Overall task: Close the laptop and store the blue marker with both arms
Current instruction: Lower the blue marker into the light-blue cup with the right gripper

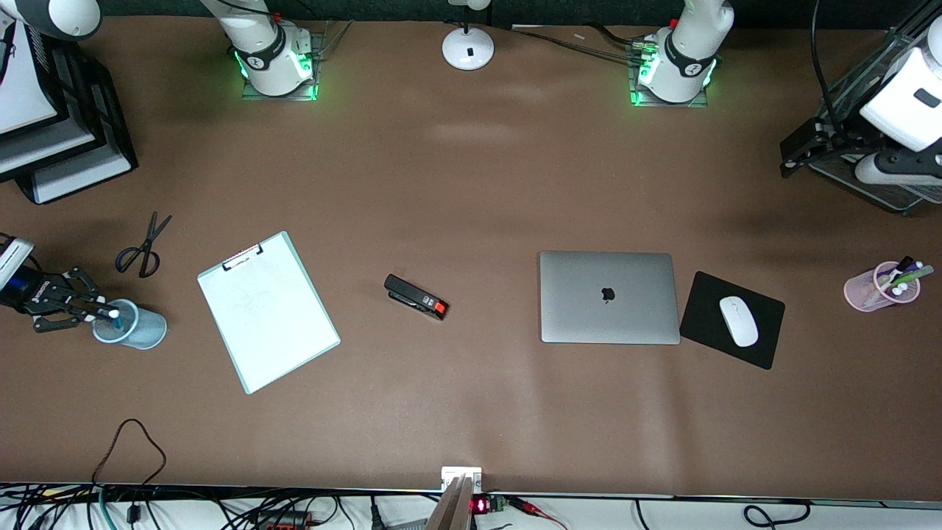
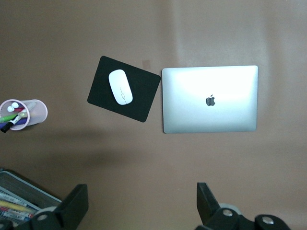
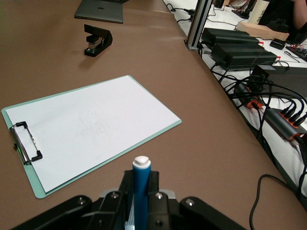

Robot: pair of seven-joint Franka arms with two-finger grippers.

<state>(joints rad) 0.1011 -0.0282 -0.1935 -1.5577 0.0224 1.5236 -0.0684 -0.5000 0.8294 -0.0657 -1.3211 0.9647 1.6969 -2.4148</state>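
Now laptop (image 1: pixel 608 297) lies shut on table (image 1: pixel 471 184) beside mousepad (image 1: pixel 732 319). My right tool (image 1: pixel 88 309) grips blue marker (image 3: pixel 141 191) over blue cup (image 1: pixel 131 324). My left tool (image 2: pixel 139 206) waits high, fingers wide.

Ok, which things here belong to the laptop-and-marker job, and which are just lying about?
Part of the job:
- laptop, lid already shut
- blue marker, held upright in the right claw over the blue cup
- left claw, open, up above the table

Lying about:
- clipboard
- stapler
- scissors
- mouse on its black pad
- pink pen cup
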